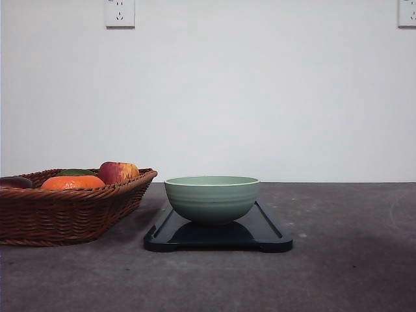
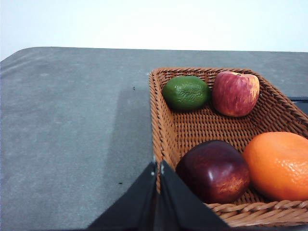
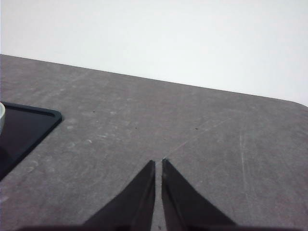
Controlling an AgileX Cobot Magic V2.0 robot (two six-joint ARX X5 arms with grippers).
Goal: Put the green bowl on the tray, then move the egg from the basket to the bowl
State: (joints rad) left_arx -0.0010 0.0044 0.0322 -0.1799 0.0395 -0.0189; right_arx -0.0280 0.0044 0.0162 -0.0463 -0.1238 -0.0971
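Observation:
The pale green bowl [image 1: 212, 197] stands upright on the black tray [image 1: 273, 235] at the table's middle. To its left sits the brown wicker basket [image 1: 71, 214], holding fruit; the egg is hidden or out of view. In the left wrist view, my left gripper [image 2: 158, 166] is shut with nothing in it, its tips over the basket's near rim [image 2: 161, 139]. In the right wrist view, my right gripper [image 3: 159, 162] is shut and empty above bare table, with a corner of the tray [image 3: 33, 122] and a sliver of the bowl's rim [image 3: 1, 115] off to one side.
The basket holds a green lime [image 2: 186, 93], a red-yellow apple [image 2: 235, 93], a dark red apple [image 2: 214, 171] and an orange [image 2: 279, 165]. Grey tabletop [image 1: 351, 260] stretches to the right of the tray. A white wall with sockets [image 1: 119, 13] stands behind.

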